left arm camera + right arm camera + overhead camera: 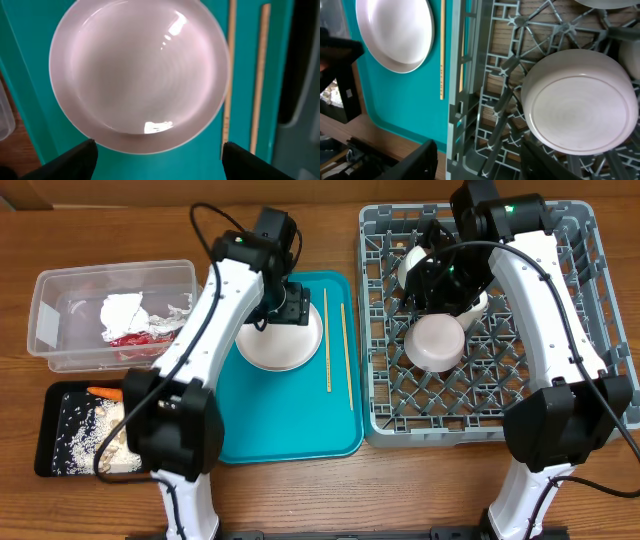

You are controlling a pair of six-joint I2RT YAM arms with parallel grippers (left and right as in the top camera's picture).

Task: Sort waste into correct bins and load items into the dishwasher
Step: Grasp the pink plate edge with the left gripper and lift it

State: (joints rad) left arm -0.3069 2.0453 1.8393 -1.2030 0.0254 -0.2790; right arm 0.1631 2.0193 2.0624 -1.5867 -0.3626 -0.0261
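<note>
1. Left edge: clear tub (110,272) holds napkin (125,310) and wrapper (135,338); black tray (42,435), near-left corner, holds carrot (105,392) and rice (85,430).
2. Centre: left pincer (157,152), wide and empty, above pink plate (140,75) on teal tray (290,420); chopsticks (341,345) lie beside it.
3. Right edge: dish rack (580,280) holds an upturned bowl (580,100); right pincer (477,160) wide, empty.

Both arms share one build: long white shells linked by bulky black joint housings. The left arm (215,310) fills the centre-left of the overhead frame, the right arm (548,290) the right side. A thin black cable (196,218) loops loosely along each, and a small green light (508,207) glows near each upper joint. The left pincer (160,164) and right pincer (480,162) are matt black, their blunt fingers (75,160) sitting in the lower corners of the wrist views
</note>
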